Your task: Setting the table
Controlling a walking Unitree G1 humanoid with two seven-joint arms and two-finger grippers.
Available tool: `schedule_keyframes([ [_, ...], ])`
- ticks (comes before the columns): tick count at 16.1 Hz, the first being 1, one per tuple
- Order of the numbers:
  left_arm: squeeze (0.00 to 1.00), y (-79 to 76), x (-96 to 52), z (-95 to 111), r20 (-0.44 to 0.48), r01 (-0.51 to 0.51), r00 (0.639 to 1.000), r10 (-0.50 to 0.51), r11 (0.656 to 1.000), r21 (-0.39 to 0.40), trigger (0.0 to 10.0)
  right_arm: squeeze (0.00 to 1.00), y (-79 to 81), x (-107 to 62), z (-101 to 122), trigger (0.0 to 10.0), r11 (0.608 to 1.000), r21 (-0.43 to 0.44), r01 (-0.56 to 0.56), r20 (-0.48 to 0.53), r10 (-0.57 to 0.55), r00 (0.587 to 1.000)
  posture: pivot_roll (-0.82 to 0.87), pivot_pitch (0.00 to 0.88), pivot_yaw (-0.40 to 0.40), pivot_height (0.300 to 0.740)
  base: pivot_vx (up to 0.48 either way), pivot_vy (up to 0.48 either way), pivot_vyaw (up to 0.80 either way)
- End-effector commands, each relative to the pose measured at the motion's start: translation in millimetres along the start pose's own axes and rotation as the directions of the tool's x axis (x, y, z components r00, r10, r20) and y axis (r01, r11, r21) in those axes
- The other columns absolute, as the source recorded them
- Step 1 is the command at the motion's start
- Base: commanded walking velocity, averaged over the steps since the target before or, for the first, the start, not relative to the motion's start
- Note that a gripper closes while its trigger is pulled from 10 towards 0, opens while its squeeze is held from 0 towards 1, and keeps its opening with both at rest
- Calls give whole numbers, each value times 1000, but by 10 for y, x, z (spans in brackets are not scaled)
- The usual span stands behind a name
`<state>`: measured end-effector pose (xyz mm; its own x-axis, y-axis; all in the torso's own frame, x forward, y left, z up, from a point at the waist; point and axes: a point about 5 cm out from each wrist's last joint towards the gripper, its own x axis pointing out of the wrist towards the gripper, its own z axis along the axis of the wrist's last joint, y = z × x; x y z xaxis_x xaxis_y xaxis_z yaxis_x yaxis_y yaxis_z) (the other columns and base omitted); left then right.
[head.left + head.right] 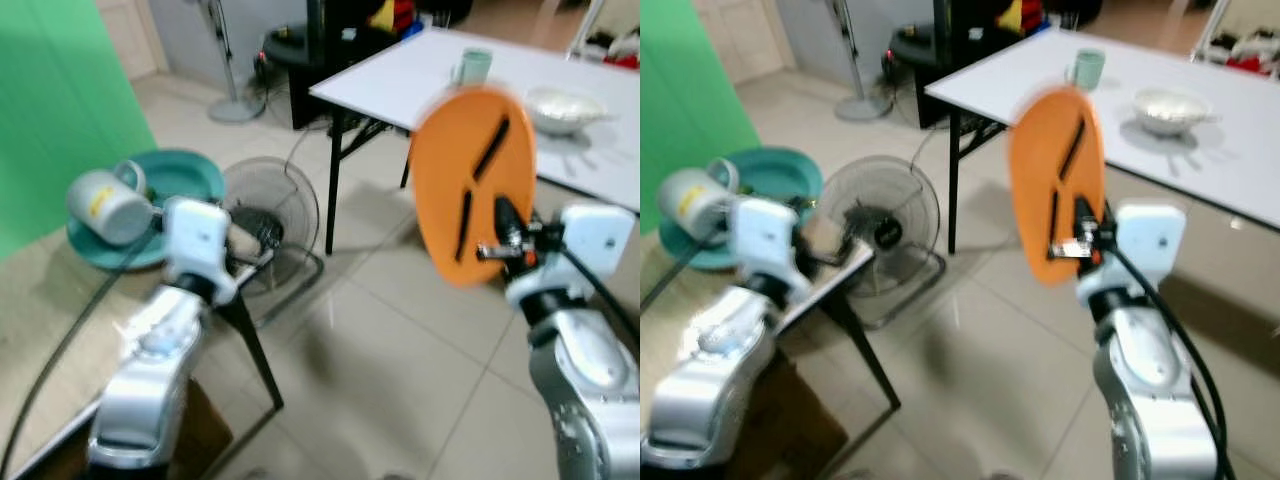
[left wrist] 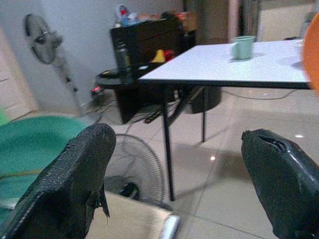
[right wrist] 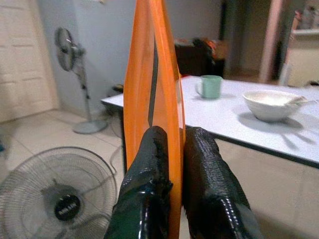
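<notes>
Right gripper [image 3: 172, 149] pinched tight on the lower rim of an orange plate [image 1: 473, 180], held upright on edge above the tiled floor [image 1: 400, 340], two dark streaks visible across its face. Just beyond the plate, a white table [image 1: 420, 75] on thin black legs, carrying a pale green mug [image 1: 473, 66] near its far side and a white bowl [image 1: 564, 108] well apart from the mug.

Left gripper [image 2: 174, 189] spread wide, both black fingers [image 2: 75, 174] apart and grasping nothing, raised over the corner of a lower wooden-topped table [image 1: 40, 300]. On that table, a teal plate [image 1: 185, 180] with a grey cup [image 1: 108, 206] seen tilted at its edge; contact between cup and plate unclear through the blur. Past the table corner, a round floor fan [image 1: 272, 215] lying low on the tiles. Farther back, a standing fan [image 2: 42, 40] against the wall and a dark cabinet [image 2: 144, 55] crowded with small items.
</notes>
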<state>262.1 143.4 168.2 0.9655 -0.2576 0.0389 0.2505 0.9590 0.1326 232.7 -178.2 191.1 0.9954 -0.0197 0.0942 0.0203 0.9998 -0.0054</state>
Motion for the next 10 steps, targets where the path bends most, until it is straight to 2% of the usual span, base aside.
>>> schedule_keyframes([
  [1, 0, 75, -26, 85, 38, -24, 999, 23, 999, 39, 10000, 0, 94, 21, 125, 10000, 999, 28, -42, 60, 40, 997, 61, 0, 44, 740, 0, 0, -800],
  [5, 0, 44, -21, 90, 52, 2, 999, -4, 999, 37, 10000, 0, 180, 41, 45, 10000, 993, 69, -99, 8, 99, 995, 58, 0, 48, 740, 0, 0, -688],
  [10, 0, 45, -15, 64, 41, 17, 999, -18, 999, 27, 10000, 0, 282, 35, -29, 10000, 985, 114, -132, -30, 136, 990, 60, 0, 54, 740, 387, 0, 0],
])
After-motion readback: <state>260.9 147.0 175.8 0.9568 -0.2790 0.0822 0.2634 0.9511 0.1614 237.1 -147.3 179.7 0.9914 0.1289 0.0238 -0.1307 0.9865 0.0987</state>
